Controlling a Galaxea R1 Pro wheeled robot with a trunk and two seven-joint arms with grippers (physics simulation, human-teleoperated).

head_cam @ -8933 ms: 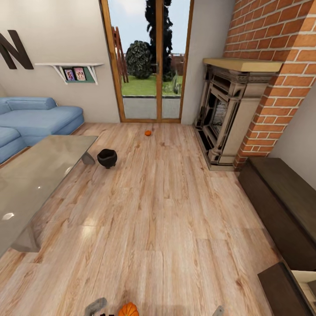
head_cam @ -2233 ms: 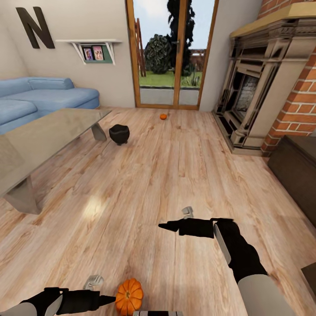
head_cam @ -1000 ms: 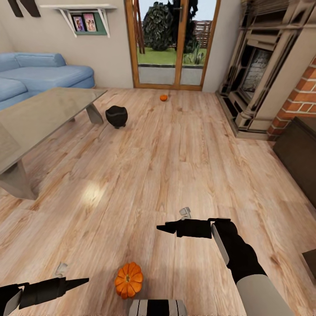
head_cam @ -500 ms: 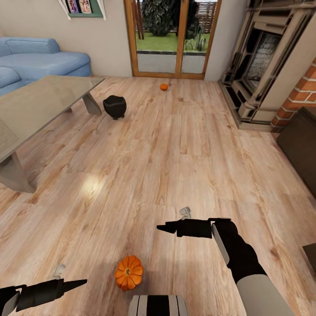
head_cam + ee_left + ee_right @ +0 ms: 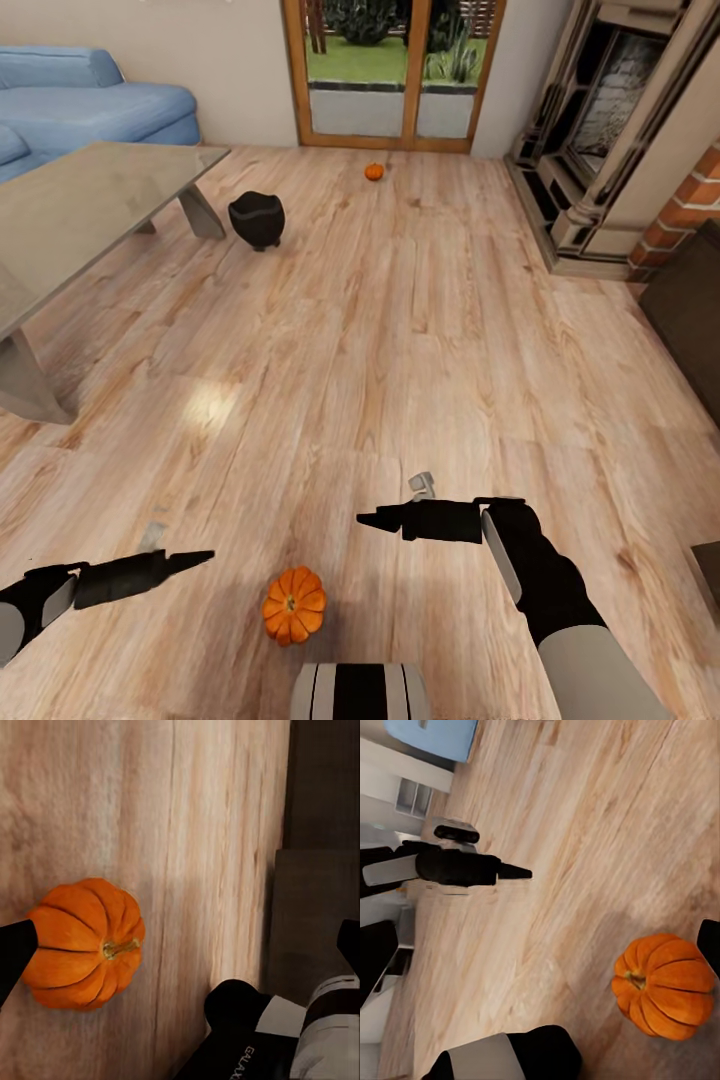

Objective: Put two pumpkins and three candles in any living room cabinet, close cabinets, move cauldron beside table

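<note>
Landmark is the near pumpkin (image 5: 294, 605), sitting stem-up on the wood floor (image 5: 400, 340) just in front of the robot's base (image 5: 360, 692). Left gripper (image 5: 195, 556) hovers near it on the left side, pointed tip aimed toward the pumpkin, not touching, nothing held; head view shows the fingers as one dark wedge, so cannot tell whether the jaws are apart or together. In the left wrist view the same pumpkin (image 5: 82, 943) lies beside one dark fingertip at the frame edge. Right gripper (image 5: 366, 519) sits beyond the pumpkin and to its right, pointing toward the left arm, clear of the pumpkin and empty; jaw gap also can't be read. Right wrist view has the pumpkin (image 5: 664, 985) on bare floor with the left gripper (image 5: 521, 873) well apart from it. Second pumpkin (image 5: 374, 172) is far beyond the near one, on the floor close to the glass door (image 5: 395, 70). Cauldron (image 5: 256, 219) stands upright on the floor far beyond the near pumpkin and to its left, just beside an angled leg of the pale-topped table (image 5: 90, 205). Blue sofa (image 5: 90, 105) behind the table. Fireplace (image 5: 610, 130) far beyond and right of the pumpkin; dark cabinet (image 5: 695, 320) at the right edge, front appears open.
</note>
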